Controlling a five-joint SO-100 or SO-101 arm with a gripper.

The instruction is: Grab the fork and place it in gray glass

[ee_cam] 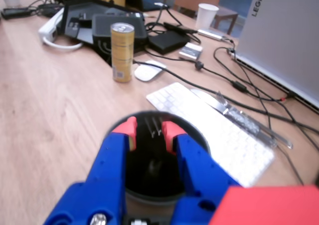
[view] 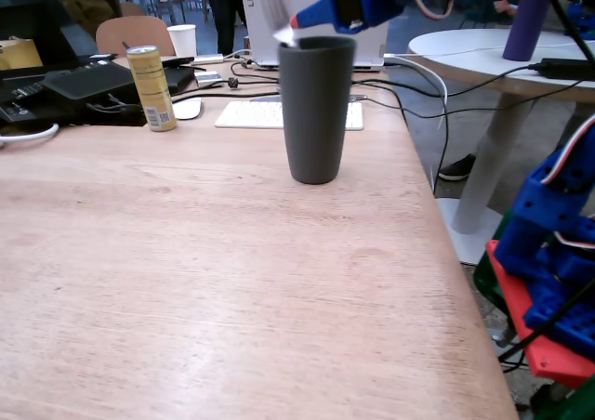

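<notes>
The gray glass stands upright mid-table. My blue gripper hovers just over its rim, reaching in from the right. In the wrist view the gripper points nearly level over the glass's dark mouth. The fork's tines stick up at the far rim between my orange pads. The rest of the fork goes down inside the glass and is hidden. The jaws stand apart, with a dark gap left of the tines. A pale bit of the fork shows at the rim in the fixed view.
A yellow can stands at the back left, also in the wrist view. A white keyboard, a mouse, cables, a white paper cup and dark equipment crowd the far edge. The table's edge runs along the right of the fixed view.
</notes>
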